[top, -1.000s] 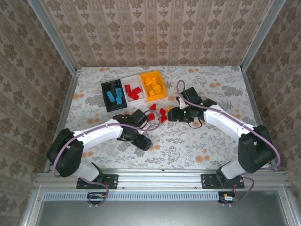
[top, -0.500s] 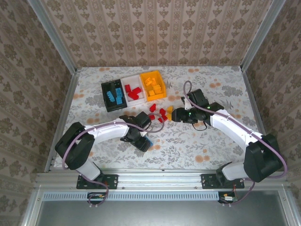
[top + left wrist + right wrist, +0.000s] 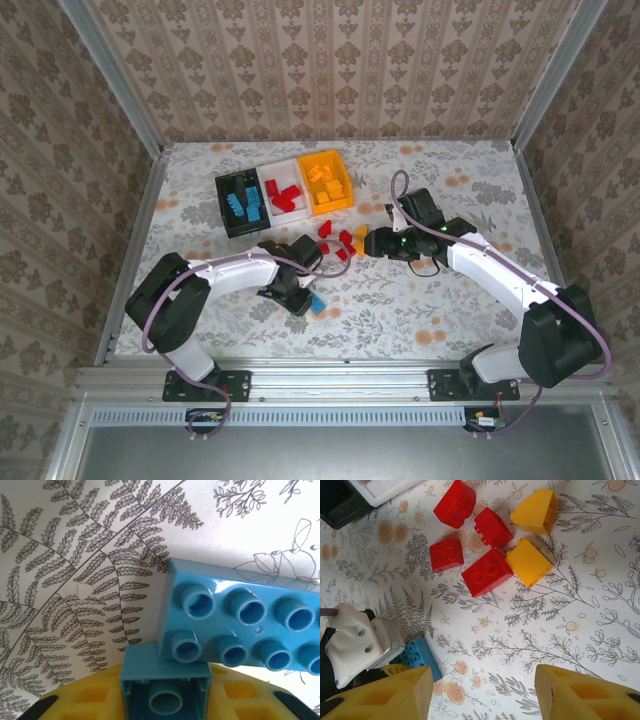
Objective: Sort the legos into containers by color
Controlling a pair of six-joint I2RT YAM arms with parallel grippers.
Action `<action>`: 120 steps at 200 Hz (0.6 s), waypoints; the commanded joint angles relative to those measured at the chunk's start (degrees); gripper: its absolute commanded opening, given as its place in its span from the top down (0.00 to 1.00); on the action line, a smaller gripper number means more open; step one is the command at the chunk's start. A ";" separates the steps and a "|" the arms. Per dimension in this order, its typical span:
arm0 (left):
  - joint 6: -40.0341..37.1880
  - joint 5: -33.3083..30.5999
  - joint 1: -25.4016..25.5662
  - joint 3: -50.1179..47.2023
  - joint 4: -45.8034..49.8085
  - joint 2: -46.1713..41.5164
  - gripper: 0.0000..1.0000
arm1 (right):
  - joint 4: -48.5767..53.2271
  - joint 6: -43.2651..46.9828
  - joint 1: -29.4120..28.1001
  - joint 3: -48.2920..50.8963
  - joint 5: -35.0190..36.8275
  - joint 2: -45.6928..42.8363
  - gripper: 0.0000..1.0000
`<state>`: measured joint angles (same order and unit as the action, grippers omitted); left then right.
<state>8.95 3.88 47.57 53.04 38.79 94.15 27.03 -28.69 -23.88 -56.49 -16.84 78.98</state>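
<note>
Jaws on left pinch blue brick (image 3: 315, 301); right jaws wide, empty. Best: firm grip, straight lift, then black bin (image 3: 222, 200) beyond.

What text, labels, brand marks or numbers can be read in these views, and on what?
None readable. The light blue brick, red bricks, orange-yellow bricks, the three bins and the floral tablecloth show no words, numbers or logos; any stud lettering is too small to tell.
</note>
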 commanded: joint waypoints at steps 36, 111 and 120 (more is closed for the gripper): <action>3.22 0.87 -4.06 -0.79 -2.62 -8.15 0.72 | -0.83 0.01 0.29 -0.55 -0.31 0.38 0.42; 19.12 13.90 -38.83 2.72 -8.83 -32.20 0.68 | -3.29 -0.84 0.32 0.59 -1.60 2.58 0.42; 21.54 18.11 -42.99 3.67 -11.02 -31.49 0.68 | -3.15 -0.98 0.30 0.51 -1.70 2.58 0.42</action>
<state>21.98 11.18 12.49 54.39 32.95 62.59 25.36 -28.73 -23.81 -56.47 -17.19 81.21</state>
